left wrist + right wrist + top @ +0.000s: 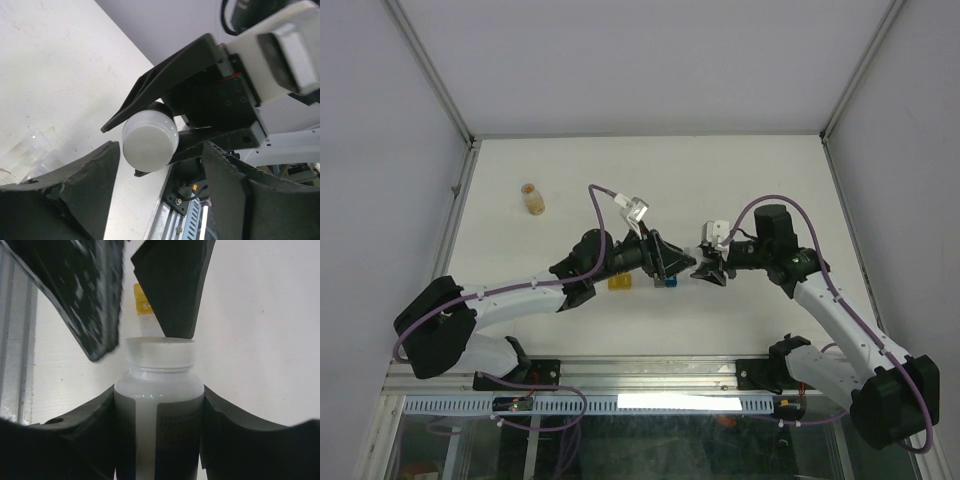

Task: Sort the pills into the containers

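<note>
Bottle (159, 415) held between two arms
Right claw (712, 268) grips the white bottle, cap (150, 140) pointing at the left claw (160, 150), open and empty at the cap; containers (619, 283) lie on the table (770, 180) past the cap.

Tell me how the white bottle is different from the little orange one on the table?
The white bottle is milky white; the little orange bottle is orange-brown. The white bottle is gripped in the right hand; the little orange bottle stands alone on the table. Both are small bottles.
</note>
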Motion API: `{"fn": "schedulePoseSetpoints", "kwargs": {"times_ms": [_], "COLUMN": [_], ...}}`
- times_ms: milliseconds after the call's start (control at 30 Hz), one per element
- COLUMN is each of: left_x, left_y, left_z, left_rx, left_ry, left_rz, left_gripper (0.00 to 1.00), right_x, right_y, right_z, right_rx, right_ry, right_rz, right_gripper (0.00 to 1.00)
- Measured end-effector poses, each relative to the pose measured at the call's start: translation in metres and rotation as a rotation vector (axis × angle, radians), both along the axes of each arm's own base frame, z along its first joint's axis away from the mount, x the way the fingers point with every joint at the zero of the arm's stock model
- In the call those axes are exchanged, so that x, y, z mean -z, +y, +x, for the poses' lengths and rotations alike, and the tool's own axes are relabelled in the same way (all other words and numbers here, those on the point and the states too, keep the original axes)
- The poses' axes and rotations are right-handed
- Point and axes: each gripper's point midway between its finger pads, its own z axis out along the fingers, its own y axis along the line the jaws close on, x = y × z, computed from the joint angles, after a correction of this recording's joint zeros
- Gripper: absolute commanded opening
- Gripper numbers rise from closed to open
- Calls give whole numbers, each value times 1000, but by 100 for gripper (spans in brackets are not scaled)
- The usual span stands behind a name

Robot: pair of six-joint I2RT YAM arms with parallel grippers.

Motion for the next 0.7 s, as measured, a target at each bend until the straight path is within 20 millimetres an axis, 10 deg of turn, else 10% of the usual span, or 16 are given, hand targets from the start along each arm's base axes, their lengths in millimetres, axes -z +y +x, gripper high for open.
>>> {"fn": "schedulePoseSetpoints", "kwargs": {"times_ms": [200,433,700], "left_x": [-26,-36,-32], "left_y": [25,58,51], "left_z": [-15,-38,-58], "left_rx": [-4,13,166], "left_ry": [-164,-524,-927], "left_rz": [-59,-71,-15], "left_gripper": [99,99,92], "right_x": [5,-2,1], "right_y": [-2,-3,-4], "right_z": [-10,-27,-43], "right_rx": [-30,-121,-196], "right_ry": [72,85,91], "right_rz": [-2,30,46], "right_gripper": [0,0,0]}}
